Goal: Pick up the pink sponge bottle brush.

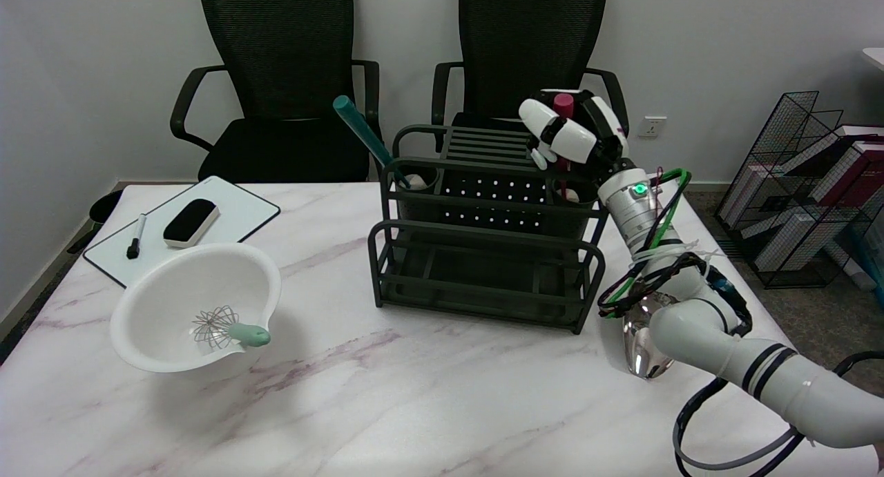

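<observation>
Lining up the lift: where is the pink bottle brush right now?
In the head view, the pink bottle brush stands upright in the right-hand cup of the dark dish rack, with the right hand wrapped around its handle.

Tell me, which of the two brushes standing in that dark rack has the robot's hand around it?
The pink sponge bottle brush in the rack's right cup: the right hand wraps its dark pink handle. The teal-handled brush leans untouched in the left cup.

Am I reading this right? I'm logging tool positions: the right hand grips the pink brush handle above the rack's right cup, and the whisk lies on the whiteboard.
Not quite. In the head view the whisk lies in the white bowl, not on the whiteboard. The rest holds: the right hand grips the pink brush handle above the rack's right cup.
</observation>
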